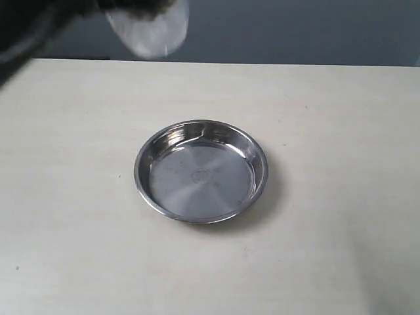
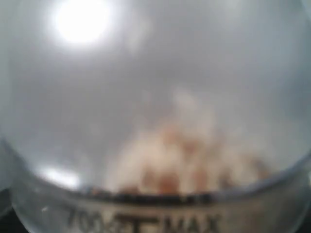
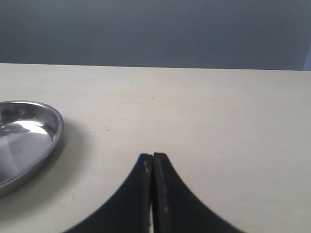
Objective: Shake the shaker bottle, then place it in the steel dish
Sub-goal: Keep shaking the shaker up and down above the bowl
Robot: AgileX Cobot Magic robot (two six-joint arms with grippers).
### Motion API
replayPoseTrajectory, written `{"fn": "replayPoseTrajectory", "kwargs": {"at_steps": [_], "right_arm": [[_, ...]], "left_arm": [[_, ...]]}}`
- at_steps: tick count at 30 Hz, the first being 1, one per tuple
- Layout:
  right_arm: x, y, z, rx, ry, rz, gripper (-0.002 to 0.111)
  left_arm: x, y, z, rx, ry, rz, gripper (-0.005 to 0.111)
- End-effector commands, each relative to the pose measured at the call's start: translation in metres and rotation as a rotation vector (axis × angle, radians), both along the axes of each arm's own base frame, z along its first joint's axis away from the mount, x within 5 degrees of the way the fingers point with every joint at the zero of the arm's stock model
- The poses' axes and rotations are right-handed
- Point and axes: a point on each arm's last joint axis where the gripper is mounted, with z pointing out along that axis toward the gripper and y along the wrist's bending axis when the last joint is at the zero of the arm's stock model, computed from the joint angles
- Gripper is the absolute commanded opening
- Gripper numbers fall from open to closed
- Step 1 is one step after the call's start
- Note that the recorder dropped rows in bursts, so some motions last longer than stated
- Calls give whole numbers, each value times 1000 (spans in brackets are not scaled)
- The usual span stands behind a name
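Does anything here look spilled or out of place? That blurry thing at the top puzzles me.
Nothing is spilled or damaged. The blur is the shaker bottle, held off the table by the left claw; its brown granules are inside it. The steel dish sits flat and empty. The right claw is shut, holding nothing.

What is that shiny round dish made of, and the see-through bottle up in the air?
The steel dish looks like polished metal, likely stainless steel: it mirrors the light and has a rolled rim. The shaker bottle seems to be frosted clear plastic: cloudy walls, printed black marks, and brown granules showing through. It could be glass, but it looks closer to plastic.
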Motion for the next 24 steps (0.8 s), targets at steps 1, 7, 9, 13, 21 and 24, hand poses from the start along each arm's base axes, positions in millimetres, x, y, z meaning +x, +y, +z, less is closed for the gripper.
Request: {"fn": "replayPoseTrajectory", "kwargs": {"at_steps": [1,7,9,13,21,24], "right_arm": [[0,0,1,0,-14,3,-1],[0,0,1,0,-14,3,-1],[0,0,1,0,-14,3,-1],[0,0,1,0,-14,3,-1],[0,0,1,0,-14,3,-1],[0,0,1,0,-14,3,-1]], "left_arm": [[9,-11,-97,139,383,-17,0],[-25,-13,17,28,-194,-131,0],[-28,-10,24,14,-212,-128,0],[3,-15,-65,142,197,-69,0],[-25,-24,-3,21,-206,-139,0],[-30,-20,3,11,-169,-146,0]]}}
